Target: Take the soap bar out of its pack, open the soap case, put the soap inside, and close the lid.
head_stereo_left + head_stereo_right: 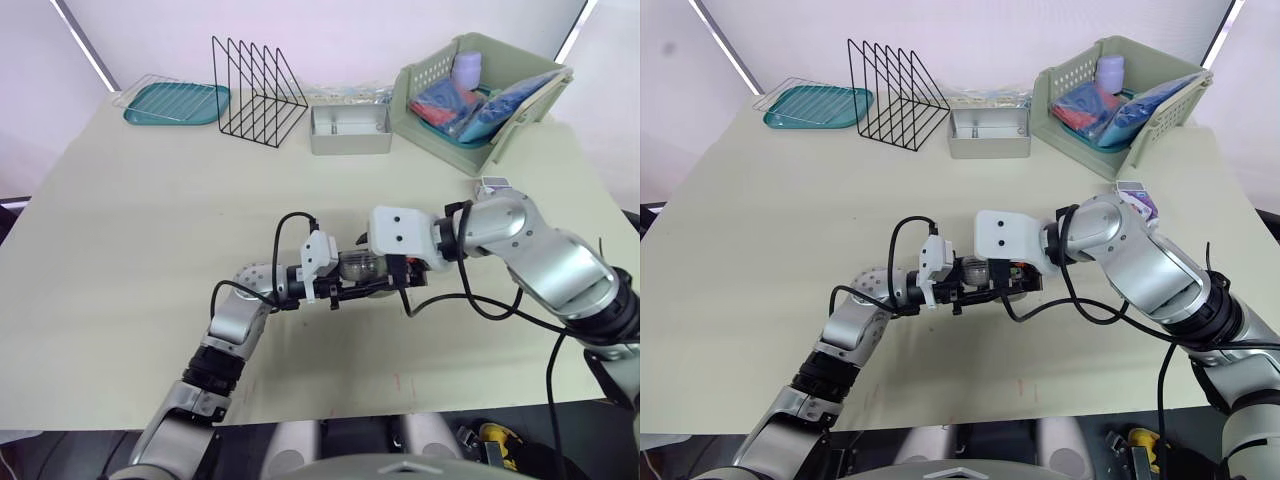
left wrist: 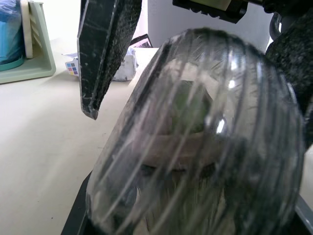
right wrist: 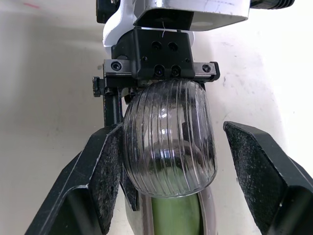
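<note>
The left pincer is gripping the case over the counter, with the soap lying inside under the part-lowered lid. The right pincer is gaping wide, straddling the case. An off-centre squeeze would risk twisting the case loose. Bare counter is lying all round the case.

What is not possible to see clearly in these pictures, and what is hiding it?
The soap case: in the eye views, mostly covered by the left gripper and right gripper.
The green soap: blurred behind the ribbed lid in the left wrist view; cut off by the picture's edge in the right wrist view.
The small box: eye views, partly behind the right arm, print too small.
The basket contents: lower parts hidden by its walls.
</note>
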Robot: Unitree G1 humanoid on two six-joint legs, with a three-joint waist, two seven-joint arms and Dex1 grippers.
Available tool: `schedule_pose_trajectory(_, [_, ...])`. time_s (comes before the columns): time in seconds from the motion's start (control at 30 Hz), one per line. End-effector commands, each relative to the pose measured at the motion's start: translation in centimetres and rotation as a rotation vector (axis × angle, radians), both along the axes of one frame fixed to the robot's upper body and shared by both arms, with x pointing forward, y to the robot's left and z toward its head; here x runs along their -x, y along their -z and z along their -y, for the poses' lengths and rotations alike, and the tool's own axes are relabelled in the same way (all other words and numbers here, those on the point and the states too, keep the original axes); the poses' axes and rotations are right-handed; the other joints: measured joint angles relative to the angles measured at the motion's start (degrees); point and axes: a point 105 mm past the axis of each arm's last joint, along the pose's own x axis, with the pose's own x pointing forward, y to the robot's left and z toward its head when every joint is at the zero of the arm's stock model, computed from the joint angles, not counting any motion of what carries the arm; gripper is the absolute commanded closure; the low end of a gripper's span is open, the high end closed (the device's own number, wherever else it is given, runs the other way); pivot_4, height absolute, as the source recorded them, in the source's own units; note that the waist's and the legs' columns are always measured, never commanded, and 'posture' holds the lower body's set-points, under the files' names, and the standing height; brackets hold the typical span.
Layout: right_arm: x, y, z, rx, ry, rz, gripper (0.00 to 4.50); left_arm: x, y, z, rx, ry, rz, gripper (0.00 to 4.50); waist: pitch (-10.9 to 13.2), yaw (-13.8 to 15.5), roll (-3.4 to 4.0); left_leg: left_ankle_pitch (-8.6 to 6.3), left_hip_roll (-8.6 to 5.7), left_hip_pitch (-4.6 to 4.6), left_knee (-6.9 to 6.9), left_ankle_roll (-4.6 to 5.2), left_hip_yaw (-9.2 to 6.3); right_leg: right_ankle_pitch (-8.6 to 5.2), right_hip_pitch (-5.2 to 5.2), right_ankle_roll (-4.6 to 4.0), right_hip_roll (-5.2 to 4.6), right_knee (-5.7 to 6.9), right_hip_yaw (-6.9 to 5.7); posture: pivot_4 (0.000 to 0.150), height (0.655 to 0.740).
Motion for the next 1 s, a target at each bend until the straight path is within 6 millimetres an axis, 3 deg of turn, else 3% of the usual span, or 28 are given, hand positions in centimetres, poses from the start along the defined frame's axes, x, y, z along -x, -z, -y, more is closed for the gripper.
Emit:
schedule_pose_trajectory(0.03, [-0.1,-0.9,0.1,-0.020,-0.006,0.036,1.97,-0.4,0.5,-1.0,-0.025,-0.041,-0.010,2.59,0.0,0.0,0.00,0.00,0.00,0.00,0.00,0.00,0.00,0.00,0.00,0.00,0.00,0.00,0.00,0.150,0.7400])
schedule_pose_trajectory(0.1, [-0.1,-0.9,0.1,-0.020,-0.006,0.034,2.66,-0.4,0.5,-1.0,-0.025,-0.042,-0.010,2.59,0.0,-0.1,0.00,0.00,0.01,0.04,0.00,0.00,0.00,0.00,0.03,0.00,0.01,0.01,0.00,0.150,0.7400])
schedule_pose_trajectory(0.33, [-0.2,-1.0,0.2,-0.030,0.000,0.026,2.66,-0.5,0.5,-1.1,-0.026,-0.049,-0.011,2.59,0.0,-0.1,-0.02,0.00,0.01,0.13,-0.01,0.00,0.00,0.00,0.13,0.00,0.01,0.00,0.01,0.150,0.7400])
schedule_pose_trajectory(0.43, [-0.3,-2.2,0.3,-0.083,0.013,-0.030,2.66,-0.6,0.6,-1.2,-0.025,-0.053,-0.010,2.59,0.0,0.0,-0.02,0.00,0.01,0.14,-0.01,0.00,0.00,0.00,0.15,0.00,0.01,0.00,0.01,0.150,0.7400])
schedule_pose_trajectory(0.7, [-0.7,-4.5,3.0,-0.147,0.056,-0.105,2.66,-1.0,0.7,-1.7,-0.020,-0.070,-0.002,2.59,0.0,0.0,-0.02,0.00,0.01,0.17,-0.01,0.01,0.00,0.00,0.21,0.00,0.01,-0.01,0.01,0.150,0.7400])
schedule_pose_trajectory(0.87, [-2.1,-4.8,6.0,-0.177,0.166,-0.138,2.66,-1.0,0.7,-1.8,-0.017,-0.070,0.006,2.59,0.0,0.0,-0.03,0.00,0.00,0.19,-0.01,0.01,0.03,0.00,0.22,0.00,0.00,-0.01,0.01,0.150,0.7400])
schedule_pose_trajectory(1.0, [-4.6,-3.6,10.5,-0.231,0.365,-0.146,2.66,-0.8,0.9,-2.1,-0.031,-0.054,0.013,2.59,0.0,0.2,-0.06,0.00,0.00,0.19,-0.01,0.01,0.16,0.00,0.25,0.00,0.00,-0.02,0.00,0.150,0.7400])
